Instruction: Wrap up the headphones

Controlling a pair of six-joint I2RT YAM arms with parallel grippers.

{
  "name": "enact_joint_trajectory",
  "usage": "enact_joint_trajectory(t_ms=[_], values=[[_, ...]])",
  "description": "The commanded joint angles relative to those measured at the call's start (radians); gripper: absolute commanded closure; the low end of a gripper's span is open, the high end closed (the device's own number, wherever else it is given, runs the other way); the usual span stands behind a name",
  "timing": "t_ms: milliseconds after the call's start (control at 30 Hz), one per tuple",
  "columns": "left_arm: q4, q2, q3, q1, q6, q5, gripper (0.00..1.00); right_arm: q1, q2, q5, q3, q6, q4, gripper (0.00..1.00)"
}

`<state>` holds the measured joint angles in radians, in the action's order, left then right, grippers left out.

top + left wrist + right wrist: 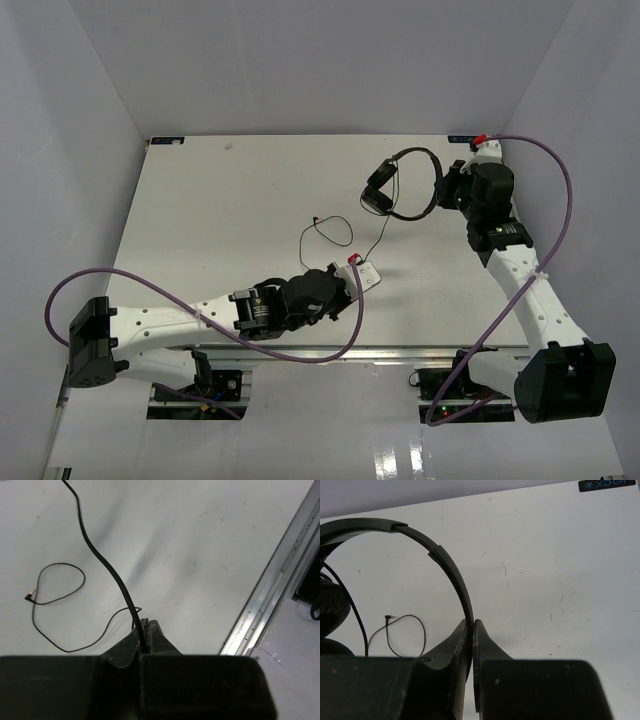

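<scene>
The black headphones (405,185) hang at the back right of the table, headband arching up and the earcups (378,190) to its left. My right gripper (447,190) is shut on the headband (447,565), which runs down between its fingertips (472,625). The thin black cable (378,235) drops from the headphones toward the table's middle. My left gripper (362,272) is shut on that cable (107,567) near the front edge, the cord passing between its tips (149,624). The cable's loose end lies in a loop (328,232) with the plug (30,596) on the table.
The white table (220,220) has grey walls at the back and sides. A metal rail (272,592) runs along the front edge by my left gripper. Thick purple cables (560,180) arc off both arms.
</scene>
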<state>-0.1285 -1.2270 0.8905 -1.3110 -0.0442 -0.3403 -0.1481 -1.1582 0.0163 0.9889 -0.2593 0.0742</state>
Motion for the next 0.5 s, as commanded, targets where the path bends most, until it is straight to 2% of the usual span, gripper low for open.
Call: enact_joint_trajectory(t_ms=[0, 167, 467], values=[[-0.099, 0.027, 0.118, 0.035, -0.167, -0.066, 0.96, -0.031, 0.067, 0.050, -0.056, 0.212, -0.148, 0.92], [-0.105, 0.018, 0.188, 0.077, -0.246, -0.037, 0.96, -0.052, 0.108, 0.028, -0.126, 0.353, -0.175, 0.92], [-0.112, -0.065, 0.277, 0.155, -0.330, 0.031, 0.97, -0.107, 0.149, -0.063, -0.184, 0.499, -0.141, 0.92]])
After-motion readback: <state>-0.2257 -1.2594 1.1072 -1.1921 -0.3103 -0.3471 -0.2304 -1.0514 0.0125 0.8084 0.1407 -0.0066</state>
